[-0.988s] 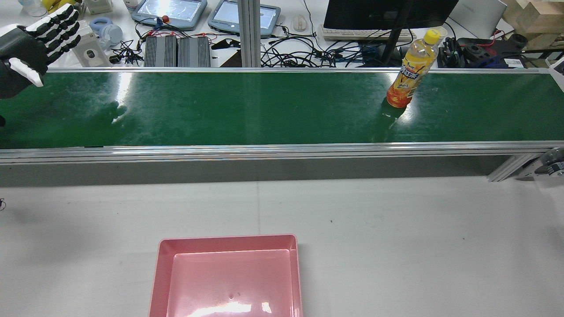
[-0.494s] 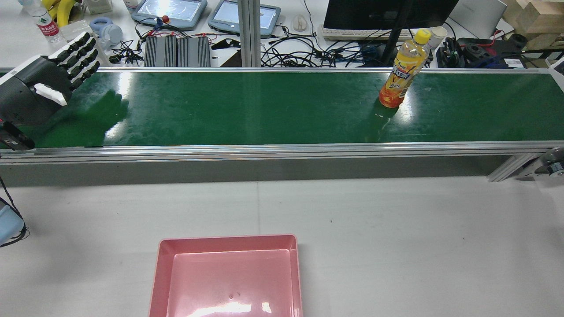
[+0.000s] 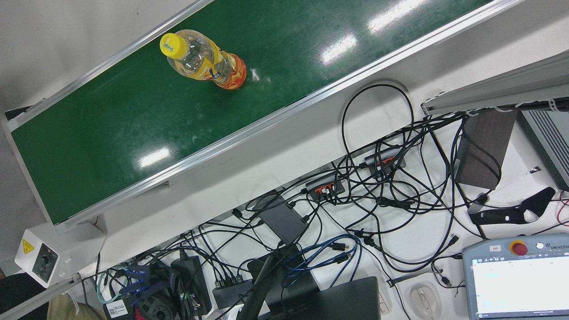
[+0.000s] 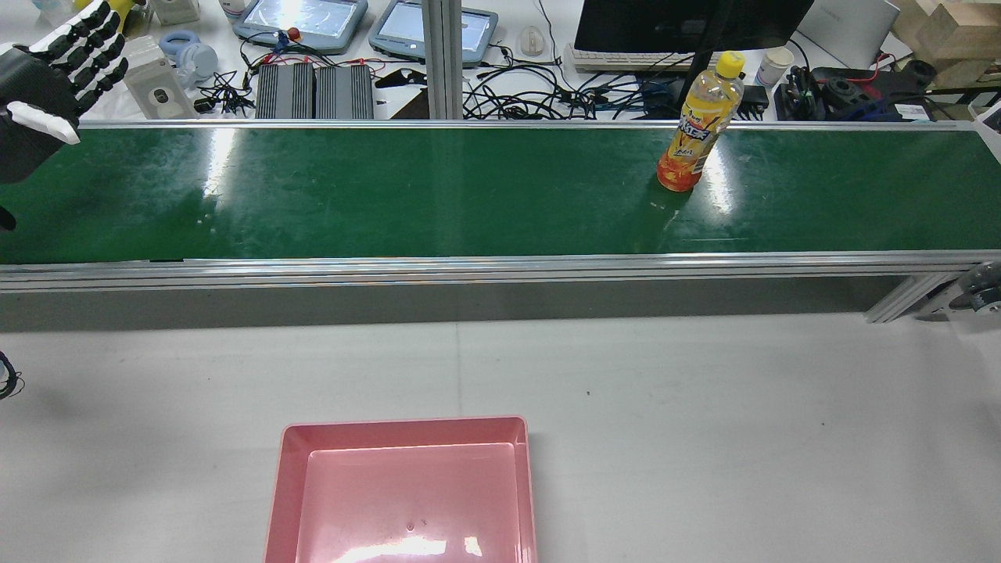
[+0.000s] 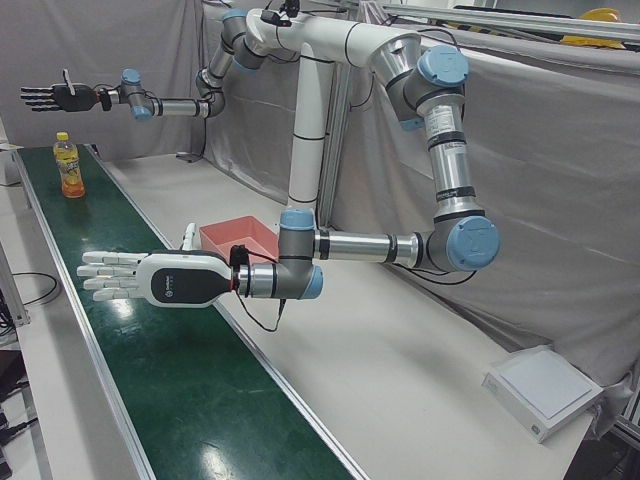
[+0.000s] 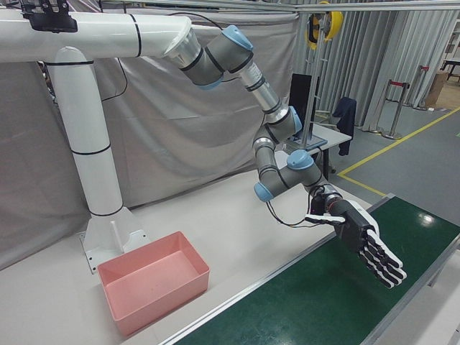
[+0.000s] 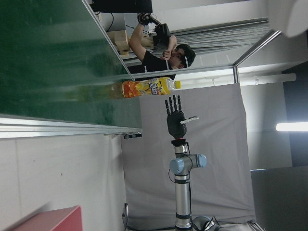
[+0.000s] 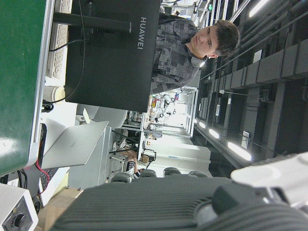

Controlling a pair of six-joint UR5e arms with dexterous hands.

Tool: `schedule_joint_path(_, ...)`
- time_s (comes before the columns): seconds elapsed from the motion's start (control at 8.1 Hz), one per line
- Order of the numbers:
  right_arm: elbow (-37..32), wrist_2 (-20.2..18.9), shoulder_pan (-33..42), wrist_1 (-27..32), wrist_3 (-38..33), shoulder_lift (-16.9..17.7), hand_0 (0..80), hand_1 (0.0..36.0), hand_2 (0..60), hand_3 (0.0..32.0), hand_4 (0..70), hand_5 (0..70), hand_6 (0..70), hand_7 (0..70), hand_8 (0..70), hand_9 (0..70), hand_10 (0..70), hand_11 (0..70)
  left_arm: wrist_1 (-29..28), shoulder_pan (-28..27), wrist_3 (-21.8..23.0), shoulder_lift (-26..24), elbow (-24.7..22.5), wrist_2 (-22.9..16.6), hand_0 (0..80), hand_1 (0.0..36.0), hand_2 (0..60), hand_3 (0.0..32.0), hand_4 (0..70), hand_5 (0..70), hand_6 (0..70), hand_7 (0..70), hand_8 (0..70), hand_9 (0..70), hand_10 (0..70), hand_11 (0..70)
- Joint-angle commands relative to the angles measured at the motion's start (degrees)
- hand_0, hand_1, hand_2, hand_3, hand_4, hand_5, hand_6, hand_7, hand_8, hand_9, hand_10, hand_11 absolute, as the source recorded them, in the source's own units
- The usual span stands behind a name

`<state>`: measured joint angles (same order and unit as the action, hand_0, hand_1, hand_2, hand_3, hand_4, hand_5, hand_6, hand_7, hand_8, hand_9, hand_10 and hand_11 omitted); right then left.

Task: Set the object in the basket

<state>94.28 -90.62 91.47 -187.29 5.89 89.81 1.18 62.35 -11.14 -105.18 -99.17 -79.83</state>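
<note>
An orange juice bottle (image 4: 696,133) with a yellow cap stands upright on the green conveyor belt (image 4: 430,195), right of centre in the rear view. It also shows as the bottle (image 3: 204,60) in the front view and the bottle (image 7: 147,88) in the left hand view. The pink basket (image 4: 403,426) sits empty on the white table, near the robot. My left hand (image 4: 47,86) hovers open over the belt's far left end, well away from the bottle. My right hand (image 5: 50,97) is held high beyond the bottle (image 5: 68,165), open and holding nothing.
Behind the belt lies a desk with tangled cables (image 4: 547,98), a monitor (image 4: 688,23), teach pendants (image 4: 301,19) and small items. A person (image 7: 159,45) stands past the belt's right end. The belt has raised aluminium rails (image 4: 469,270).
The bottle has travelled left along the belt. My left hand dipped down over the belt half a second ago and has risen back to the upper left.
</note>
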Motion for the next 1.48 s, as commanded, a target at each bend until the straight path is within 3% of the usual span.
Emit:
schedule_joint_path(0.0,-0.06,0.00,0.02,0.00,0.00,-0.07,0.0,0.0,0.0,0.0,0.0,0.0,0.0,0.0,0.0,0.0,0.0,0.0,1.55,0.14,-2.74,0.06,-0.41,-0.15,58.6,5.1,0.0,0.6,6.0,0.0,0.0,0.0,0.0,0.0,0.0,0.0)
schedule_joint_path(0.37,-0.06,0.00,-0.06,0.00,0.00,0.01,0.0,0.0,0.0,0.0,0.0,0.0,0.0,0.0,0.0,0.0,0.0,0.0,1.11,-0.65,-5.29,0.06,0.12,-0.15,55.0,3.5,0.0,1.0,5.9,0.0,0.0,0.0,0.0,0.0,0.0,0.0)
schedule_joint_path(0.62,-0.15,0.00,-0.06,0.00,0.00,-0.07,0.0,0.0,0.0,0.0,0.0,0.0,0.0,0.0,0.0,0.0,0.0,0.0,1.02,-0.48,-5.29,-0.12,1.17,-2.69,55.0,3.5,0.0,0.4,5.9,0.0,0.0,0.0,0.0,0.0,0.0,0.0)
schedule_joint_path(1.36,-0.15,0.00,-0.06,0.00,0.00,0.01,0.0,0.0,0.0,0.0,0.0,0.0,0.0,0.0,0.0,0.0,0.0,0.0,-1.71,0.22,-4.77,0.06,1.62,-2.88,56.9,4.5,0.0,1.0,5.5,0.0,0.0,0.0,0.0,0.0,0.0,0.0)
